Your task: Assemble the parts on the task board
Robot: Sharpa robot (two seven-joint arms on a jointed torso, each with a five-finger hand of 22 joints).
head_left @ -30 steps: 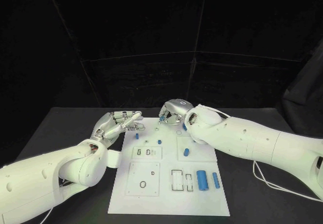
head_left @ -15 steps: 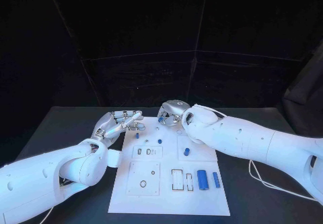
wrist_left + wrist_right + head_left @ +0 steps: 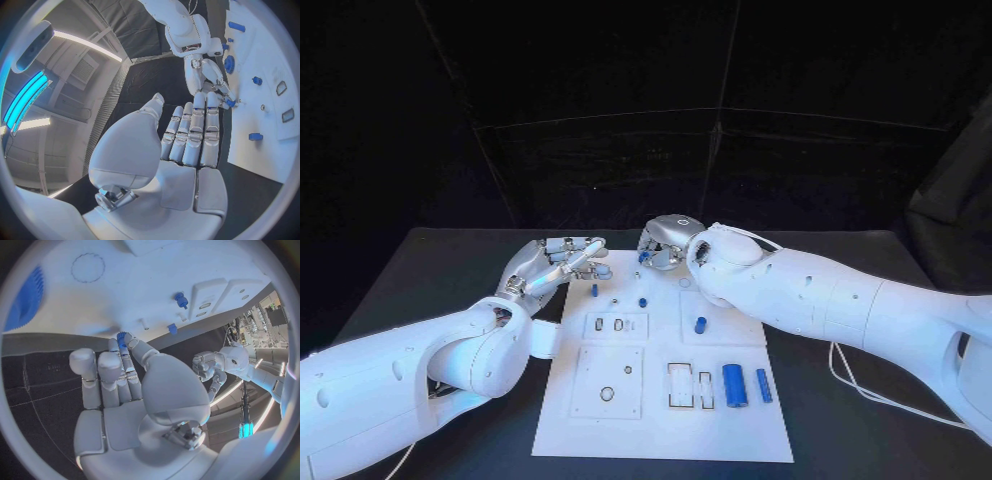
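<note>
pinched at the tips of the right hand (image 3: 669, 243), between thumb and a finger — a small blue part (image 3: 122, 336), hovering at the far edge of the task board (image 3: 733, 420) and seemingly just clear of the white surface in the right wrist view. directly ahead of those fingertips on the board, a thin white peg (image 3: 144, 324), and a little beyond it toward the recessed slots, two more blue parts standing up, the nearer (image 3: 172, 328) and the farther (image 3: 180, 299). probably the relation that matters: held part to board, already at its spot, so next the fingers open and let it go there, with the part's axis kept upright. cannot tell from these views whether the part is truly vertical in the pinch. over at the board's far left corner, the left hand (image 3: 557, 262) — fingers straight and laid side by side, thumb apart, nothing in it, palm turned toward the right hand's fingertips. clearly the right hand nearer the work, already on the part; the left close by but idle. nearer the robot on the board, two long blue cylinders (image 3: 733, 384) lying with long axes running near-to-far, well apart from both hands.
</note>
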